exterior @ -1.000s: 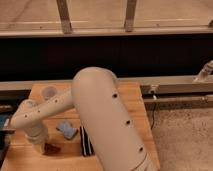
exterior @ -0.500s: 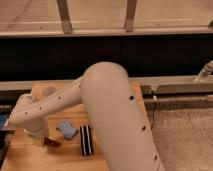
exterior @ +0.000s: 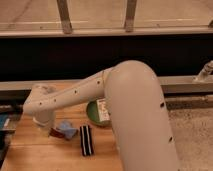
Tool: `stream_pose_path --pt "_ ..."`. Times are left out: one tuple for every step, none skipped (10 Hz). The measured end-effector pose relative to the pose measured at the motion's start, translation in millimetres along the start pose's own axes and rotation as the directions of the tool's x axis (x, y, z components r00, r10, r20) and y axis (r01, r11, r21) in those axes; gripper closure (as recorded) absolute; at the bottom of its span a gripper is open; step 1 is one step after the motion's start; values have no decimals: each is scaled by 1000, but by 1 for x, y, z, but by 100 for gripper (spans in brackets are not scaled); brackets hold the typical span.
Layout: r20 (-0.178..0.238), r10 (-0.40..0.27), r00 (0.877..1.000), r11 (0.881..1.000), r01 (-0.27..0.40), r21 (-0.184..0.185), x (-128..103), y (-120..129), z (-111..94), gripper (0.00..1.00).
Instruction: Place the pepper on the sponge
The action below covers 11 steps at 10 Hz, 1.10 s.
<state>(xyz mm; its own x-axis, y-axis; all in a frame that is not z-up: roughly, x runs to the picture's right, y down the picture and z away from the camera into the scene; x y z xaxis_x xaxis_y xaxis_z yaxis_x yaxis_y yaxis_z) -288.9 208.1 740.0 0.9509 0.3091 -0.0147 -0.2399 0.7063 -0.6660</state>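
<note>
Camera view: gripper [exterior: 51, 130] low over worktop [exterior: 30, 152]; jaws shut. Pepper [exterior: 56, 134] has shifted nearer, now held in gripper. I judge placement close, unconfirmed.

Arm [exterior: 125, 110]: off-white, with small dark dots along the casing.
Gripper [exterior: 49, 129]: pale grey-white, low over the table's left part, just beside the sponge.
Sponge [exterior: 66, 131]: light blue.
Pepper [exterior: 56, 134]: dark red, a sliver in the gripper's jaws.
Strip [exterior: 86, 140]: black-and-white stripes.
Bowl [exterior: 92, 114]: green.
Table [exterior: 35, 150]: light tan wood.
Wall band [exterior: 100, 55] behind: black.
</note>
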Motion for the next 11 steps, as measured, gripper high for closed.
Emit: stream_pose_path --pt "10 8 1000 1000 -8 -11 5 -5 7 100" --pt "25 21 999 999 -20 -26 10 -10 15 100" --pt "36 33 999 999 -32 -40 14 -15 21 100" --pt "43 47 998 998 -45 -46 18 -21 24 100" --pt "45 56 997 997 -54 -46 21 -25 24 100" --pt "42 62 997 997 -60 -42 23 -29 24 100" --pt "37 63 997 998 -62 -33 23 -32 20 100" --pt "34 64 997 998 -63 -31 23 -33 19 100" --pt "33 71 997 997 -70 -31 24 -35 19 100" --pt "38 79 996 996 -78 -39 26 -37 20 100" --pt "45 86 995 995 -84 -55 28 -40 26 98"
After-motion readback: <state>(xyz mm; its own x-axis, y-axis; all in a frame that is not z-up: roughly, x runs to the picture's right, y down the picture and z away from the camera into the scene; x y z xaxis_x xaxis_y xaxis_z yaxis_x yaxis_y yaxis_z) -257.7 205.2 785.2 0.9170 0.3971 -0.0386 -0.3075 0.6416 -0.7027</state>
